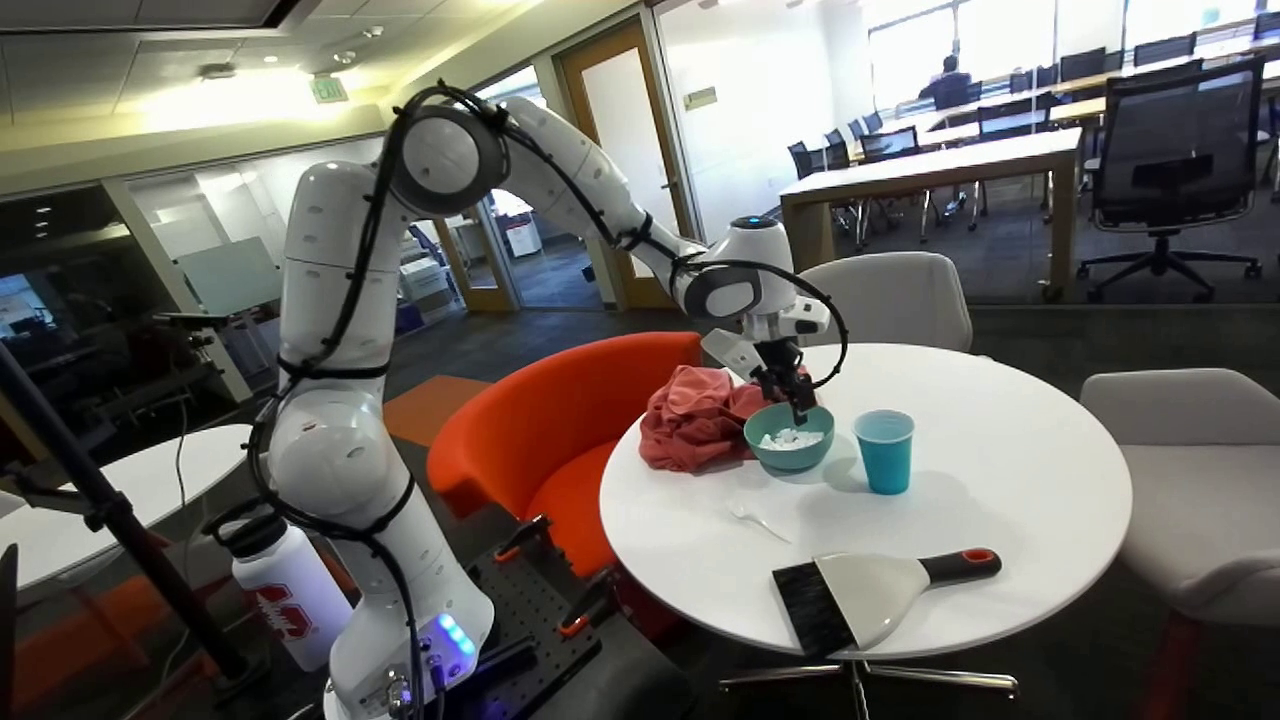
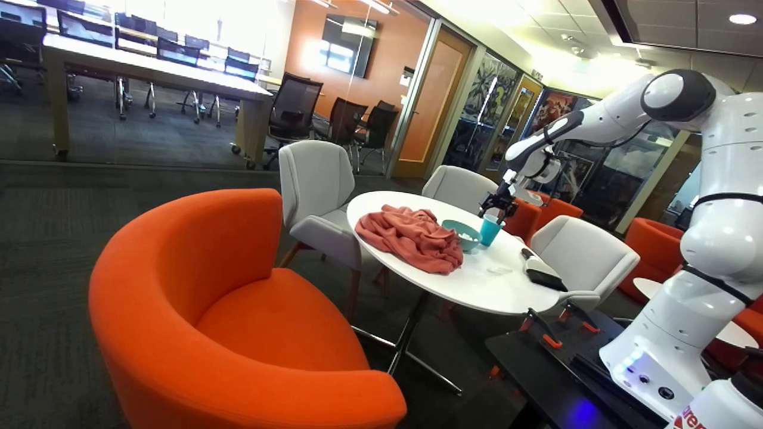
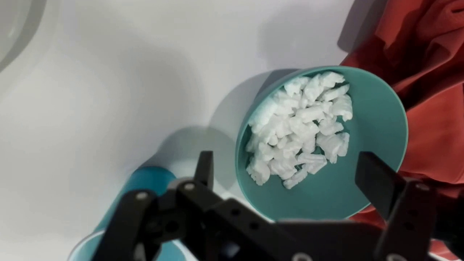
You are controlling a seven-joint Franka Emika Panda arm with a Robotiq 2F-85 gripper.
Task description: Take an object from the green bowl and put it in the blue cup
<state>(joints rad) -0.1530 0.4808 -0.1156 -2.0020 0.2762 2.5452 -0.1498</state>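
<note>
The green bowl (image 1: 790, 460) stands on the round white table and holds several white foam-like pieces (image 1: 792, 440). In the wrist view the pieces (image 3: 297, 127) are heaped on one side of the bowl (image 3: 337, 192). The blue cup (image 1: 886, 460) stands upright beside the bowl; it also shows in an exterior view (image 2: 489, 232) and partly behind a finger in the wrist view (image 3: 146, 181). My gripper (image 3: 285, 159) is open above the bowl, with nothing between its fingers. It also shows in both exterior views (image 1: 788, 398) (image 2: 493, 215). The inside of the cup is mostly hidden.
A red cloth (image 1: 695, 425) lies crumpled against the bowl. A white fork (image 1: 760, 522) and a wide brush with a black handle (image 1: 880, 595) lie on the white table (image 1: 1020, 480). An orange chair (image 2: 238, 310) and grey chairs (image 1: 1190, 480) surround the table.
</note>
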